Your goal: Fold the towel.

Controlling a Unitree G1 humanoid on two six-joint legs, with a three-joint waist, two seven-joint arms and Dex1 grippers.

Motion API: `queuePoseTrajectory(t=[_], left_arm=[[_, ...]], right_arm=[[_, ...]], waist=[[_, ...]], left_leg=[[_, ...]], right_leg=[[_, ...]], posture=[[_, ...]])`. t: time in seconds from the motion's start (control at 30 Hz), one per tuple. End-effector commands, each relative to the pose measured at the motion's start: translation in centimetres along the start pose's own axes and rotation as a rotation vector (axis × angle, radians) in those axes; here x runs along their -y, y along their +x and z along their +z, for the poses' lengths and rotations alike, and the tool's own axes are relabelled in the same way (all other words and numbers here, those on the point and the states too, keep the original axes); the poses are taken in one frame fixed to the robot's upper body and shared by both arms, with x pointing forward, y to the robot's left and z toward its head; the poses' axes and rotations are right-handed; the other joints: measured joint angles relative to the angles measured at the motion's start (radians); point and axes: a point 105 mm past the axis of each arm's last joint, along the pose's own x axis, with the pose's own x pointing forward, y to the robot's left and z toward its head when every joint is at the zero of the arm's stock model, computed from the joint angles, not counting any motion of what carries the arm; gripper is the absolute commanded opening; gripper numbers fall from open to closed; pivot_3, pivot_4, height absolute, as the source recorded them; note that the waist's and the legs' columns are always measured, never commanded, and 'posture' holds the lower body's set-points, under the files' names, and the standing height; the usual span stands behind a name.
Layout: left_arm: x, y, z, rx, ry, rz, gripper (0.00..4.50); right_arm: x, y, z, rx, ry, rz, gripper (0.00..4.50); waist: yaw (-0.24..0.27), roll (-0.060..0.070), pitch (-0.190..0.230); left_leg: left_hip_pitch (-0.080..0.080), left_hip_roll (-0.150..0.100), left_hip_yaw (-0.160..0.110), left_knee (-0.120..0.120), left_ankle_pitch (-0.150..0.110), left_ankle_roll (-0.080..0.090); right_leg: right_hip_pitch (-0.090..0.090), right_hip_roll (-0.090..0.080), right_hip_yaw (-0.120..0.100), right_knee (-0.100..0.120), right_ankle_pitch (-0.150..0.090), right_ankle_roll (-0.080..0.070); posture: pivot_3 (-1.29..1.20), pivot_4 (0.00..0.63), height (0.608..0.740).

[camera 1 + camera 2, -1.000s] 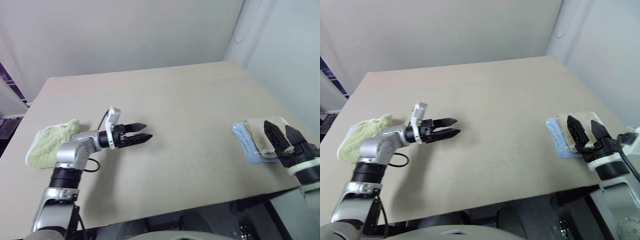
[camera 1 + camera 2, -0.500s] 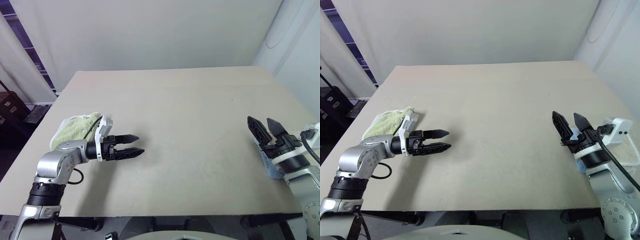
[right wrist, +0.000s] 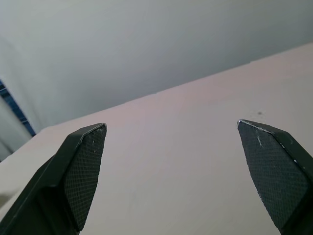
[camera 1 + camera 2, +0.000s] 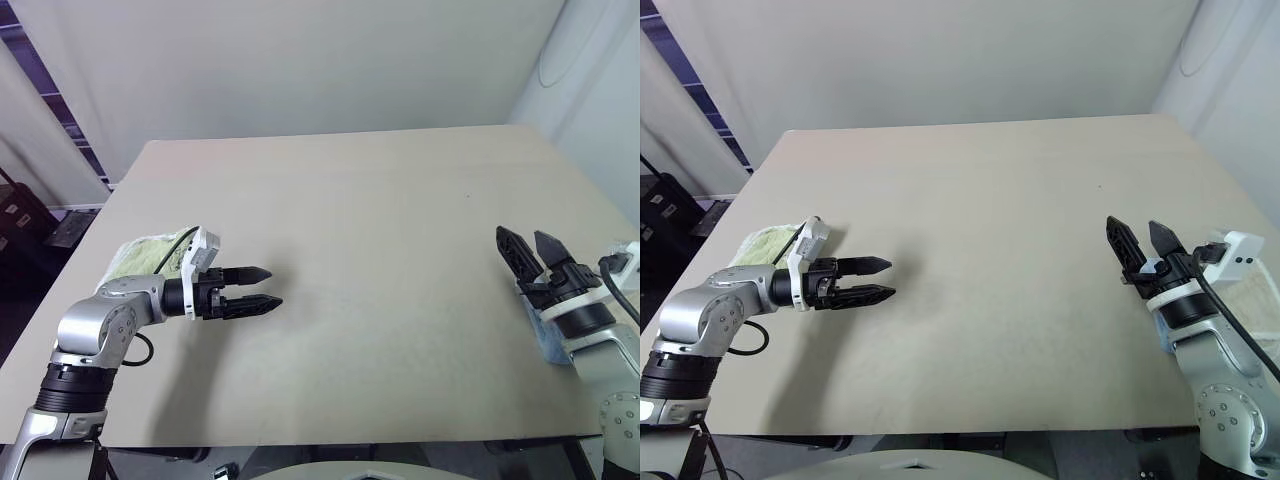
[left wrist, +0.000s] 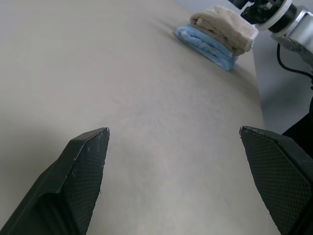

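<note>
The towel (image 5: 222,23) is beige and lies folded on top of a light blue folded towel (image 5: 205,43) near the table's right edge. My right gripper (image 4: 520,236) hangs open just in front of that stack, pointing forward over the table, nothing between its fingers. A sliver of the blue towel (image 4: 547,340) shows beneath that arm. My left gripper (image 4: 272,288) is open and empty, held low over the left part of the table and pointing to the right, far from the towel.
A light green folded towel (image 4: 140,256) lies at the table's left edge, just behind my left wrist. The tan table (image 4: 380,200) stretches between the two grippers. A wall stands behind it and a curtain at the far left.
The camera has swung, so the whole picture has shifted. My right gripper has edged forward off the towel stack and my left has drawn back slightly. Both remain open.
</note>
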Motion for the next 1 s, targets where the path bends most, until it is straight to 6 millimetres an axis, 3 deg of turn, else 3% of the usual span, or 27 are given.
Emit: queuePoseTrajectory(t=[0.03,0.1,0.17,0.2,0.23,0.27,0.3,0.4,0.6,0.77,0.83,0.87,0.93,0.97,1.0], left_arm=[[0.5,-0.2,1.6,0.007,0.051,-0.004,4.5],[0.8,0.0,1.8,-0.002,0.052,-0.01,4.5],[1.1,0.2,2.0,-0.008,0.052,-0.015,4.5],[1.2,0.3,2.1,-0.011,0.051,-0.016,4.5],[1.3,0.4,2.1,-0.015,0.049,-0.016,4.5],[1.4,0.5,2.2,-0.024,0.052,-0.015,4.5],[1.6,0.5,2.2,-0.033,0.055,-0.019,4.5],[2.1,0.9,3.1,-0.035,0.06,-0.027,4.5],[2.9,1.6,4.4,-0.051,0.058,-0.042,4.5],[3.1,1.2,3.8,-0.045,0.033,-0.032,4.5],[3.1,1.1,3.6,-0.044,0.027,-0.028,4.5],[3.0,1.1,3.6,-0.041,0.028,-0.02,4.5],[2.9,1.2,3.8,-0.031,0.032,-0.003,4.5],[2.8,1.3,4.0,-0.025,0.039,0.005,4.5],[2.9,1.4,4.4,-0.009,0.046,0.013,4.5]], right_arm=[[-0.5,-0.1,1.7,0.087,-0.028,0.021,4.47],[-0.8,-0.1,1.7,0.093,-0.02,0.036,4.47],[-1.1,-0.2,1.5,0.088,-0.012,0.045,4.47],[-1.0,-0.2,1.2,0.079,-0.008,0.038,4.47],[-0.8,-0.2,0.9,0.071,0.0,0.025,4.47],[-0.5,-0.2,0.7,0.069,-0.007,0.003,4.47],[-0.2,-0.2,0.6,0.074,0.004,-0.019,4.47],[0.2,-0.3,0.5,0.08,-0.017,-0.049,4.47],[0.2,-0.5,0.1,0.079,-0.019,-0.056,4.47],[-0.7,-0.7,0.0,0.076,-0.073,-0.016,4.47],[-0.9,-0.7,0.0,0.075,-0.087,-0.005,4.47],[-1.1,-0.7,-0.1,0.076,-0.075,0.007,4.47],[-1.3,-0.6,-0.3,0.074,-0.039,0.022,4.47],[-1.1,-0.4,-0.5,0.071,-0.019,0.011,4.47],[-0.8,-0.2,-0.8,0.057,-0.025,-0.007,4.47]], waist=[[-0.006,-0.001,0.002],[-0.023,-0.004,0.003],[-0.024,0.002,0.002],[-0.024,0.005,0.004],[-0.022,0.003,0.004],[-0.009,-0.002,0.003],[0.005,-0.003,0.003],[0.021,-0.005,0.003],[0.026,-0.005,0.002],[0.025,-0.007,0.003],[0.005,-0.009,0.004],[-0.01,-0.008,0.003],[-0.028,-0.002,0.002],[-0.024,0.004,0.004],[-0.016,0.0,0.004]], left_leg=[[-0.001,-0.001,-0.001,0.0,0.0,0.0],[-0.001,-0.003,-0.006,0.005,0.001,0.002],[-0.004,0.003,0.009,0.005,0.005,0.009],[-0.005,-0.012,-0.014,0.002,0.008,0.012],[-0.005,-0.028,-0.042,0.003,0.012,0.013],[-0.005,-0.033,-0.051,0.002,0.012,0.011],[-0.005,-0.034,-0.046,0.001,0.011,0.006],[-0.006,-0.026,-0.023,-0.008,0.016,0.004],[-0.004,-0.025,-0.011,-0.013,0.017,0.003],[-0.004,-0.025,-0.01,-0.013,0.017,0.003],[-0.005,-0.027,-0.014,-0.013,0.016,0.005],[-0.007,-0.022,-0.008,-0.009,0.017,0.005],[-0.024,0.015,0.038,0.006,0.015,0.008],[-0.024,0.007,0.025,0.002,0.021,0.011],[-0.023,0.002,0.013,0.002,0.022,0.009]], right_leg=[[0.001,-0.001,-0.002,0.0,0.0,0.0],[0.015,-0.02,-0.027,-0.002,-0.002,0.002],[0.029,-0.039,-0.056,-0.002,-0.008,0.004],[0.031,-0.031,-0.055,-0.001,-0.01,0.003],[0.027,-0.01,-0.035,0.007,-0.016,0.0],[0.021,0.031,0.005,0.02,-0.031,0.002],[0.019,0.058,0.032,0.02,-0.047,-0.023],[0.007,0.054,0.046,0.028,-0.048,-0.029],[0.003,0.056,0.06,0.028,-0.048,-0.029],[0.003,0.056,0.062,0.029,-0.048,-0.029],[0.011,0.05,0.052,0.028,-0.048,-0.029],[0.019,0.041,0.035,0.026,-0.05,-0.029],[0.032,0.023,-0.009,0.026,-0.059,-0.037],[0.038,0.022,-0.019,0.023,-0.062,-0.044],[0.031,0.043,0.004,0.029,-0.062,-0.051]], posture=[[0.0,0.0,0.74],[0.0,0.0,0.74],[0.0,0.0,0.74],[0.0,0.0,0.74],[0.0,0.0,0.74],[0.0,0.0,0.74],[0.0,0.0,0.74],[0.0,0.0,0.74],[0.0,0.0,0.74],[0.0,0.0,0.74],[0.0,0.0,0.74],[0.0,0.0,0.74],[0.0,0.0,0.74],[0.0,0.0,0.74],[0.0,0.0,0.74]])
